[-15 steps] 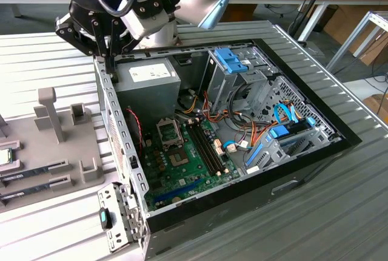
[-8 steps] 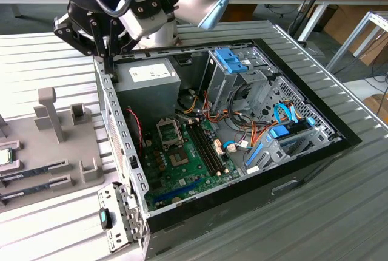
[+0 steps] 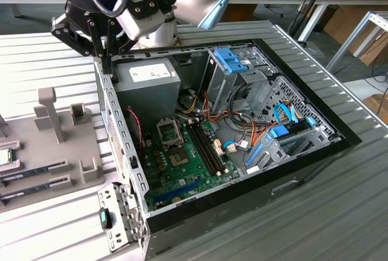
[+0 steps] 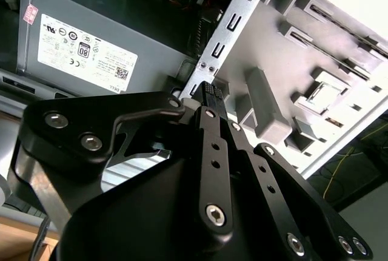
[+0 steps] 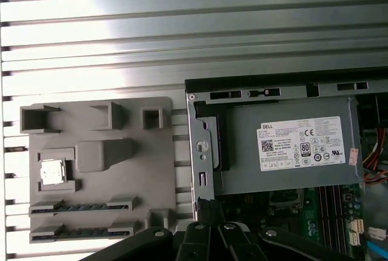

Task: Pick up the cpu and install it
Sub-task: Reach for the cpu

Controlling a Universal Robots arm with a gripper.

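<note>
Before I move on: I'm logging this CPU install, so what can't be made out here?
cpu: exterior view, cut off by the picture's left edge.
socket: exterior view, too small to tell whether it is empty.
tray: first wrist view, one corner hidden by the gripper.

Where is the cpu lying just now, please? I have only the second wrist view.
Observer: In the first wrist view the cpu sits in a square nest on the grey tray, outside the case.
Operator: Thank you; is the socket free?
Observer: In the exterior view the socket on the motherboard holds no silver chip.
Operator: And what else is on that tray?
Observer: Two memory sticks lie in its slots.
</note>
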